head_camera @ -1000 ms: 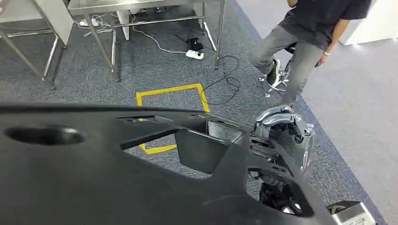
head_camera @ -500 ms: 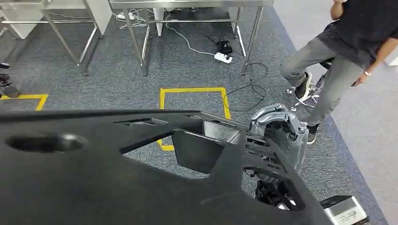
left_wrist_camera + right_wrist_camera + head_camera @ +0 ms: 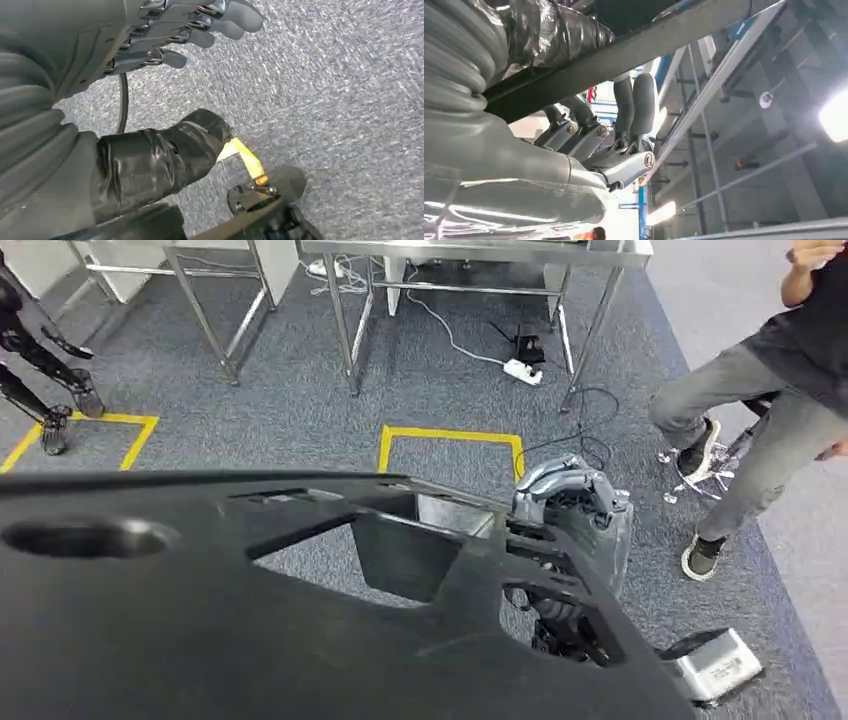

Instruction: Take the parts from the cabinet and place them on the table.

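Note:
A large black moulded panel (image 3: 200, 640) with cut-outs spans the lower half of the head view, carried above the carpet. My right hand (image 3: 565, 490) grips its right end. In the right wrist view my right hand's fingers (image 3: 631, 107) curl around a black bar of the panel (image 3: 634, 50), with the taped thumb on its other side. My left hand (image 3: 165, 35) hangs over the grey carpet with its fingers stretched out, the thumb apart and nothing between them. In the head view the panel hides it.
Steel tables (image 3: 480, 250) stand ahead on thin legs, with a power strip (image 3: 524, 371) and cables beneath. A yellow tape square (image 3: 450, 440) marks the carpet in front. A person (image 3: 770, 410) sits at the right. Another robot's legs (image 3: 40, 360) are at far left.
The whole picture has shifted: my view has turned left, so the tables, tape square and person sit further right. The panel stays in my right hand's grip.

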You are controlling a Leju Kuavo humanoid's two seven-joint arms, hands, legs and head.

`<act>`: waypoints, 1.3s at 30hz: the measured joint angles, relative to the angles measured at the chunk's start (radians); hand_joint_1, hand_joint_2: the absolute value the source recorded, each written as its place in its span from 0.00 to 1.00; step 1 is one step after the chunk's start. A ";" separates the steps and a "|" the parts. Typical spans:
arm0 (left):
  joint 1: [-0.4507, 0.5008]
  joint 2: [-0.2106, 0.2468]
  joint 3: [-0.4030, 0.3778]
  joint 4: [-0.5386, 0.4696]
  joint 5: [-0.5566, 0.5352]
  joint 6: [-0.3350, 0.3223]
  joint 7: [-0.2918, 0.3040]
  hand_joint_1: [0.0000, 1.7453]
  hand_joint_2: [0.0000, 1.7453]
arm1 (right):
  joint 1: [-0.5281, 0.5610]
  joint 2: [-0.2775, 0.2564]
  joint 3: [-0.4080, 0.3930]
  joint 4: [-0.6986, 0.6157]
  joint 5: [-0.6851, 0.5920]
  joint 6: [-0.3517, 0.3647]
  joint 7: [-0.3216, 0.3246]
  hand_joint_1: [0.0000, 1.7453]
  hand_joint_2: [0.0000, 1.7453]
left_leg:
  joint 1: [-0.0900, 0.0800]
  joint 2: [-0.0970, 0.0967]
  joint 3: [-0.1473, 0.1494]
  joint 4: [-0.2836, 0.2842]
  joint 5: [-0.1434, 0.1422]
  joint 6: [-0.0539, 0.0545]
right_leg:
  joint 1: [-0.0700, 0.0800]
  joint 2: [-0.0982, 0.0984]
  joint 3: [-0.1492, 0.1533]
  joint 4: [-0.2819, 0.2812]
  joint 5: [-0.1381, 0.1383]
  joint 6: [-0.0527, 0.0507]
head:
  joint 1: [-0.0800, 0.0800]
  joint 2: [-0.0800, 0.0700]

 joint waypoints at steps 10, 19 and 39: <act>-0.007 -0.005 0.000 0.000 -0.003 -0.006 -0.007 0.00 1.00 | 0.011 0.000 -0.011 0.004 -0.003 0.000 -0.008 1.00 1.00 | 0.006 -0.029 0.029 -0.004 -0.018 0.029 | -0.007 0.069 -0.136 0.198 -0.016 0.023 | -0.023 0.000; -0.012 -0.007 0.000 0.000 -0.004 -0.008 -0.010 0.00 1.00 | 0.012 0.001 -0.016 0.006 -0.003 0.001 -0.014 1.00 1.00 | 0.004 -0.024 0.004 0.077 -0.078 -0.015 | -0.008 0.075 -0.045 0.028 0.019 -0.021 | -0.052 0.000; -0.011 -0.007 0.000 0.000 -0.005 -0.016 -0.013 0.00 1.00 | 0.013 0.006 -0.016 0.020 -0.003 0.001 -0.016 1.00 1.00 | 0.000 -0.021 0.017 0.006 -0.022 0.038 | 0.001 0.073 -0.186 0.317 -0.104 0.018 | -0.051 0.000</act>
